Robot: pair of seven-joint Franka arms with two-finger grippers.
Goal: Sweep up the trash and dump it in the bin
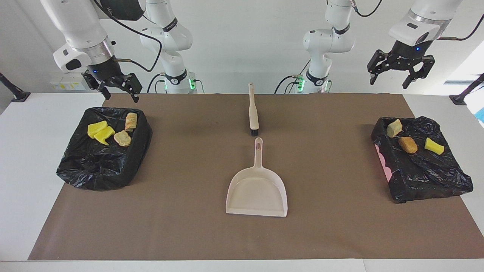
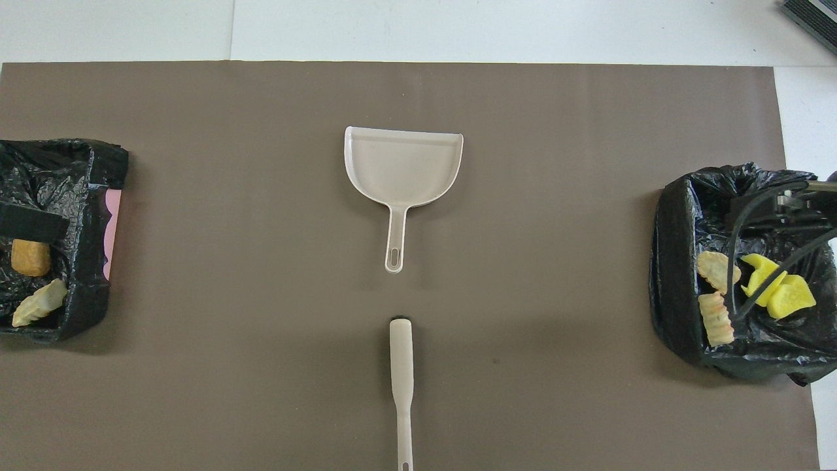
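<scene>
The trash lies in two black-lined bins at the ends of the brown mat. In the bin (image 1: 102, 151) at the left of the facing view sit two yellow sponge pieces (image 1: 100, 132) and two pale tan chunks (image 1: 123, 138); in the overhead view dark cables cross this bin and cover part of the sponges. The other bin (image 1: 423, 170), at the right of the facing view, holds a tan chunk (image 1: 394, 128), a brown lump (image 1: 408, 145) and a yellow sponge piece (image 1: 433, 146); the overhead frame cuts this bin off at its left edge, so that sponge piece is not seen there. At mid-frame the dustpan (image 1: 257, 190) lies flat on the worktop, and the brush (image 1: 253, 109) lies above it, its bristles close to the pan's handle. The right hand (image 1: 116, 87) hangs wide and empty at upper left, above that bin's upper edge. The left hand (image 1: 391, 75) hangs wide and empty at upper right.
</scene>
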